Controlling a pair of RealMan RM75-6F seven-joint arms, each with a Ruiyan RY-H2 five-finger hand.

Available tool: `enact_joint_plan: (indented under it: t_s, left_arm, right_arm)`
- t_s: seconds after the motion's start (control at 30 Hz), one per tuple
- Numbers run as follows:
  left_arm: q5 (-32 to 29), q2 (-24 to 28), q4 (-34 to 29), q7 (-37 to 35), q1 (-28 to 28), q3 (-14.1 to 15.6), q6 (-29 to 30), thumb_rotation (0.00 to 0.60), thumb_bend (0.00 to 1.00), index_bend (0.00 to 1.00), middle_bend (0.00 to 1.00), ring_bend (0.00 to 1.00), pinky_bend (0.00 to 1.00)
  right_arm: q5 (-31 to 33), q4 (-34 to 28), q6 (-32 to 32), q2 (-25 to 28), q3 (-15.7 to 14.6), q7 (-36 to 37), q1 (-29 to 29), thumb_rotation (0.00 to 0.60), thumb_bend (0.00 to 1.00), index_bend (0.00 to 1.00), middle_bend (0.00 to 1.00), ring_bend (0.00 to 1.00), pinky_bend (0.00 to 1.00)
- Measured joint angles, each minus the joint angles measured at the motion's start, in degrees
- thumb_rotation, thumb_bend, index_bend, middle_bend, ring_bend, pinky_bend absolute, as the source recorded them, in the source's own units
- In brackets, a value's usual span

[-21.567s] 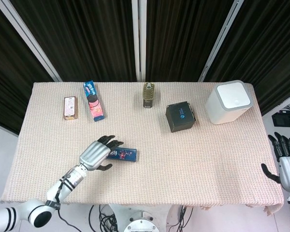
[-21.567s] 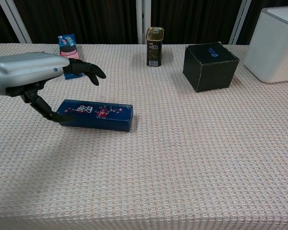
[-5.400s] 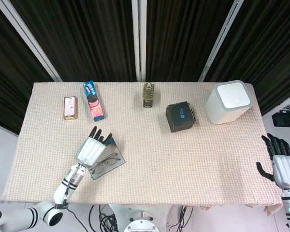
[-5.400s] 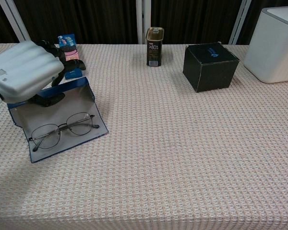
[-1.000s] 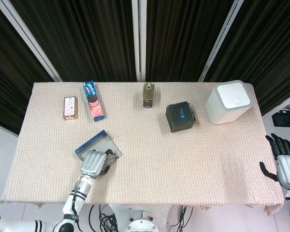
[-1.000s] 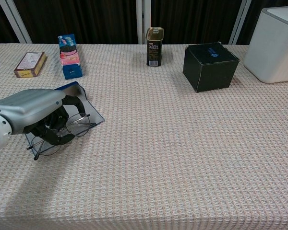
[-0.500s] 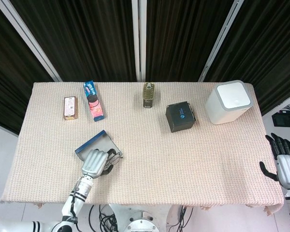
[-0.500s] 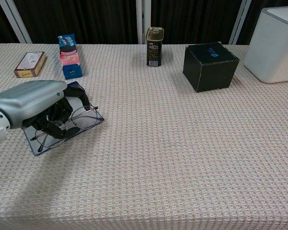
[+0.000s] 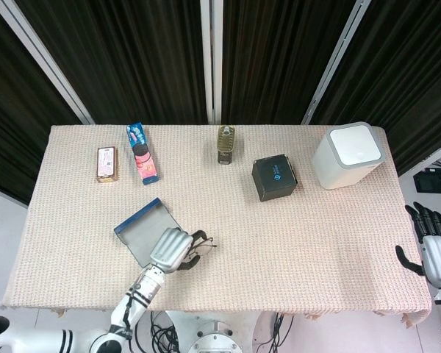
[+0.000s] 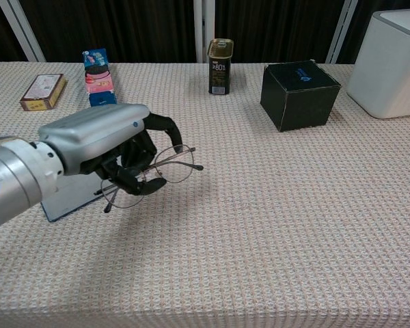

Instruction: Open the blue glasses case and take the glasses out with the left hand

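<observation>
My left hand [image 9: 171, 249] [image 10: 106, 149] grips the thin wire-framed glasses [image 9: 198, 247] [image 10: 160, 170], lifted off the table just right of the case. The blue glasses case [image 9: 141, 229] [image 10: 65, 198] lies open with its lid raised, its grey lining bare; in the chest view my hand and forearm hide most of it. My right hand [image 9: 431, 248] hangs past the table's right edge with its fingers spread, holding nothing.
At the back stand a small brown box [image 9: 106, 163], a blue and pink snack pack [image 9: 142, 153], an olive can [image 9: 226, 144], a black cube box [image 9: 273, 177] and a white bin [image 9: 349, 155].
My left hand has lifted the glasses out of the case and carried them to the right. The case stays open where it lay. My right hand has not moved.
</observation>
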Motion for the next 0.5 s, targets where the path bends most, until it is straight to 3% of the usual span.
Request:
enact_joint_plan:
  t_s: [0.23,0.5]
  left_arm:
    - [-1.6,-5.0,5.7,-0.4,-3.8,-2.2,-4.5,0.6,0.34,0.38,0.78,0.63,0.56]
    - [-1.0,-9.5,12.7,-4.8,-6.2,-2.8,-7.6,0.6,0.34,0.39,0.76,0.61,0.55]
  right_arm:
    - [0.6,0.8,0.0,0.2,0.1,1.2,-0.3,0.6,0.32,0.0,0.0,0.0,0.0]
    - [1.2,1.9,-0.2,-0.1,0.3,2.2,-0.5,0.6,0.32,0.0,0.0,0.0,0.0]
